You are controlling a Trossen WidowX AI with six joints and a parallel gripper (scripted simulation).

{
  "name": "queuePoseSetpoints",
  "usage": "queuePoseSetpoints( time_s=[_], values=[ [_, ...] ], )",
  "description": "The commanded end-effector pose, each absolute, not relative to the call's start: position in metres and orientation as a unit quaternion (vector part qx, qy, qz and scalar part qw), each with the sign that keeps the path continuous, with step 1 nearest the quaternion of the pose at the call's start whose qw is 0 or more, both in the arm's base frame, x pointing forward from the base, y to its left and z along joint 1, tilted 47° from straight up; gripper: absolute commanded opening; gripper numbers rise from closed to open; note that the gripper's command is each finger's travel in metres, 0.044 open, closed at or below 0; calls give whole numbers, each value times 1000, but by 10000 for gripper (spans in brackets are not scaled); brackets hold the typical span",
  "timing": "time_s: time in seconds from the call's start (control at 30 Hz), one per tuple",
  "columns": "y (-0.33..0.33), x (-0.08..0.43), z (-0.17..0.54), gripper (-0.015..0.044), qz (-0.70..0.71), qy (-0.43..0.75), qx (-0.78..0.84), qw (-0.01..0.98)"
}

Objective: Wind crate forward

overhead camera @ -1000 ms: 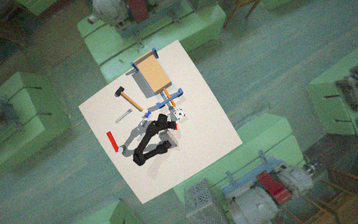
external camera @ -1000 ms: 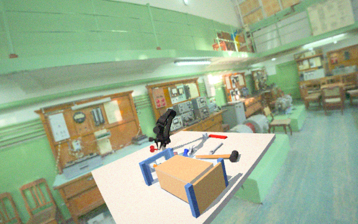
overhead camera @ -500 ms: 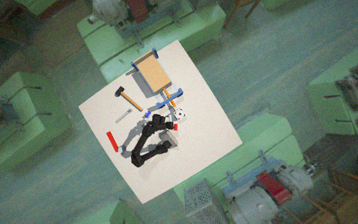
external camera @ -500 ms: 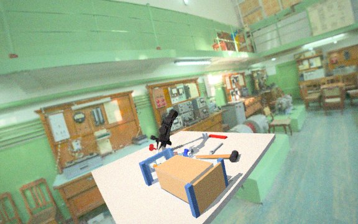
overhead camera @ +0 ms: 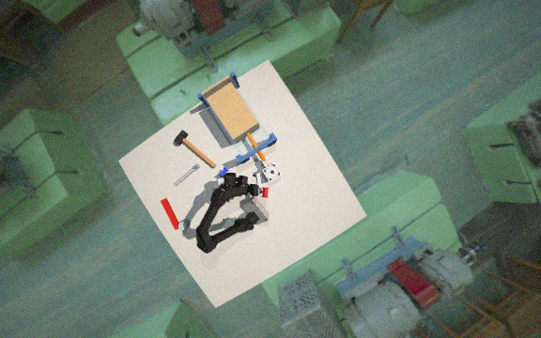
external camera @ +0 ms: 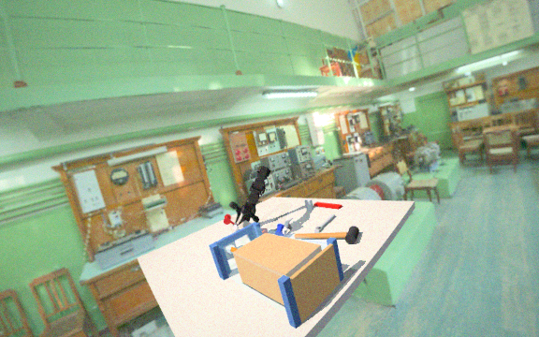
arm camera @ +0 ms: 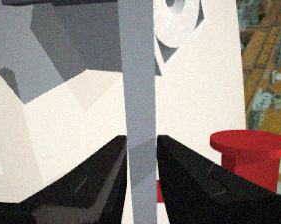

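Observation:
The crate [overhead camera: 233,110] [external camera: 279,250] sits in the cubby, looking flat, with a gap between its front and the blue frame [overhead camera: 246,156] [external camera: 220,263] at the mouth. An orange strap [overhead camera: 252,140] runs from it toward the white winch [overhead camera: 277,175] [arm camera: 177,31], whose round top hole shows dark. My gripper [overhead camera: 257,190] [arm camera: 141,144] is shut on the grey bar of the winch handle [arm camera: 137,90], above the bench beside the winch. The handle's red knob [overhead camera: 265,192] [external camera: 227,219] [arm camera: 249,142] is right of the fingers in the wrist view. Its key end is not visible.
A mallet [overhead camera: 200,153] [external camera: 323,236], a grey wrench [overhead camera: 186,175] [external camera: 327,223], a red bar [overhead camera: 169,214] [external camera: 327,205] and a small blue object [overhead camera: 224,172] [external camera: 280,229] lie on the bench. A grey block [overhead camera: 262,216] is beside the arm.

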State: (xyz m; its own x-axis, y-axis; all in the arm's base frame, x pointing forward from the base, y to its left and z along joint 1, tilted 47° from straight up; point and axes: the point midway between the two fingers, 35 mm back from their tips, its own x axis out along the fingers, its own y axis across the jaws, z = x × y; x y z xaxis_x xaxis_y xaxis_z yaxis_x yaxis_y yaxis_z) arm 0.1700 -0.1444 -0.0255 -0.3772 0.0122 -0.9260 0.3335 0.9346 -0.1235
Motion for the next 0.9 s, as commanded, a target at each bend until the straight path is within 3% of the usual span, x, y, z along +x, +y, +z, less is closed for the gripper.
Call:
queuePoseSetpoints(
  time_s=[0.0, 0.87],
  values=[
    [-147, 171, -23, 0, -172, 815, 76, 548],
    [-146, 171, -24, 0, -285, 802, -101, 515]
  ],
)
